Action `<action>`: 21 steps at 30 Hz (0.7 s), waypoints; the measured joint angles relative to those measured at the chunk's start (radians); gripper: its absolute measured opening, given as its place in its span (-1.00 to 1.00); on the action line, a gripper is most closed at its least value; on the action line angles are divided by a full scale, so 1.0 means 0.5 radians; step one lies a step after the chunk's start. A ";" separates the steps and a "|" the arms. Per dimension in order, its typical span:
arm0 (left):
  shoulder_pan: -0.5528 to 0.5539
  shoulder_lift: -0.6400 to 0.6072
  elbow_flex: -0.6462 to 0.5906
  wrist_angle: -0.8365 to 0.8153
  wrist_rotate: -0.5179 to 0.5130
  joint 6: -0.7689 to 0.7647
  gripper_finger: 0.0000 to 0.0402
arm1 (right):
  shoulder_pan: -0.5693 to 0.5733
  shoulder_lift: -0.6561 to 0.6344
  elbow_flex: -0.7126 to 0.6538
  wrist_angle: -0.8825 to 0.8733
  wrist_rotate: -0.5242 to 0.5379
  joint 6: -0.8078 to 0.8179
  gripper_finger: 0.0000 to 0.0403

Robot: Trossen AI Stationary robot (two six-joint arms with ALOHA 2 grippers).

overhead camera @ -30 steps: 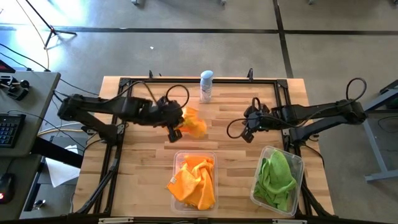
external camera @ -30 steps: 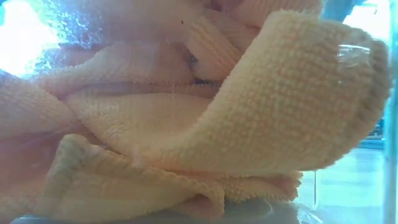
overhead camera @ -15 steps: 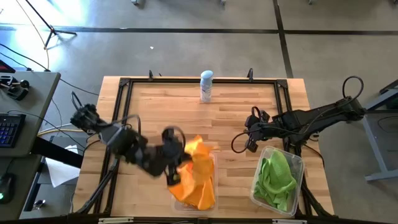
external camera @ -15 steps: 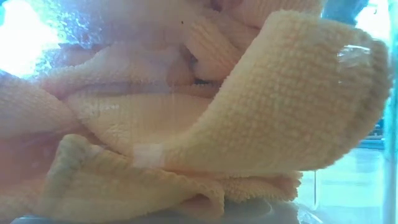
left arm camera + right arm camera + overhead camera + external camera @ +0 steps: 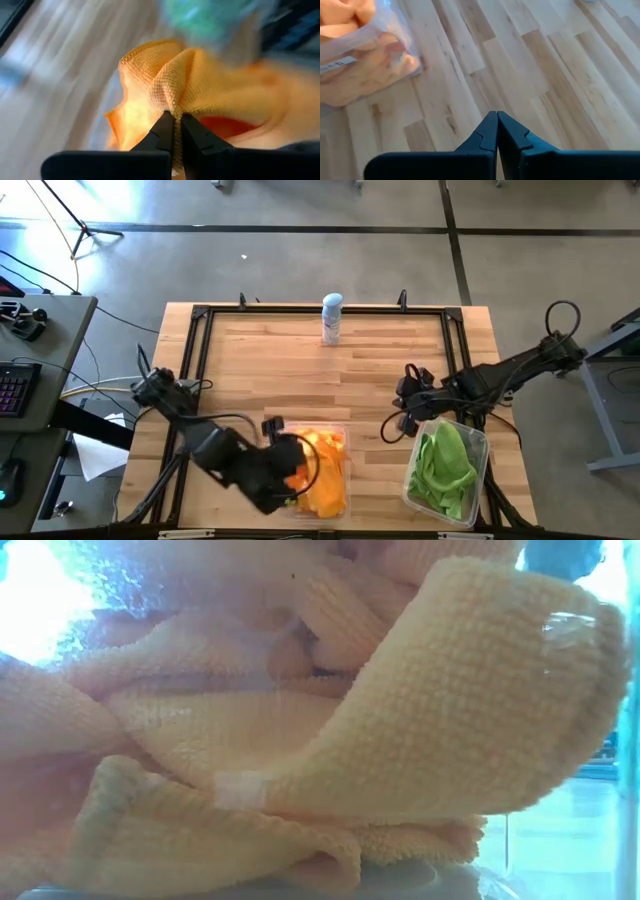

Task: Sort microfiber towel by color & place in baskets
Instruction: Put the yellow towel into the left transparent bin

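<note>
My left gripper (image 5: 288,476) (image 5: 174,117) is over the left clear basket (image 5: 345,432) near the table's near edge, shut on an orange towel (image 5: 200,85). More orange towels (image 5: 325,480) fill that basket; in the low view they press against its clear wall (image 5: 330,740). The right basket (image 5: 482,442) holds lime green towels (image 5: 445,465). My right gripper (image 5: 402,423) (image 5: 497,115) is shut on nothing, above bare wood just left of the green basket. My left gripper pinches a bunched fold (image 5: 172,97) of the orange towel between its two fingers. The cloth spreads out beyond the fingertips over the orange pile in the basket. Whether it hangs free or rests on that pile I cannot tell.
A white-and-blue spray can (image 5: 332,318) stands at the middle of the far edge. Bare wood (image 5: 330,380) lies between the can and the baskets. A black frame (image 5: 200,315) borders the table. The orange basket's corner (image 5: 365,60) shows in the right wrist view.
My left gripper, shut on the orange towel, has swung from the table's middle toward the near edge and carried the towel over the orange basket. My right gripper has drifted toward the near edge, closer to the green basket.
</note>
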 joint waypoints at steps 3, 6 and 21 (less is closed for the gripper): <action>0.062 0.091 0.000 -0.319 0.085 -0.175 -1.00 | 0.041 0.000 0.000 0.032 0.017 0.050 -1.00; 0.118 0.211 0.000 -0.373 0.266 -0.176 -1.00 | 0.079 -0.001 0.000 0.057 0.040 0.071 -1.00; 0.258 0.761 0.003 0.053 0.554 0.189 -0.98 | 0.140 -0.001 0.000 0.062 0.102 0.108 -1.00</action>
